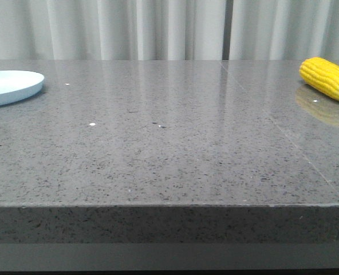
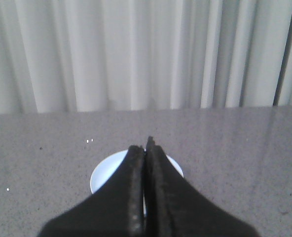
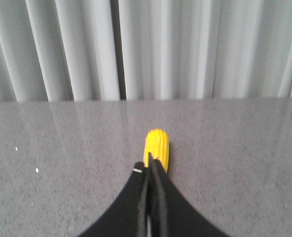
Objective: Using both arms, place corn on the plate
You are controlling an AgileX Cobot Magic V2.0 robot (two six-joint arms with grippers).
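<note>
Behind the speckled grey stone counter (image 1: 169, 143) hangs a pale pleated curtain (image 1: 158, 28) across the whole width. At the far left edge lies the round, shallow, pale blue plastic plate (image 1: 9, 86); well apart, at the far right, rests the bright yellow corn cob (image 1: 327, 78), mirrored in the glossy surface. The left end effector (image 2: 146, 148), pressed closed and empty, hovers before the plate; the right end effector (image 3: 151, 165), likewise closed and empty, sits before the cob.
</note>
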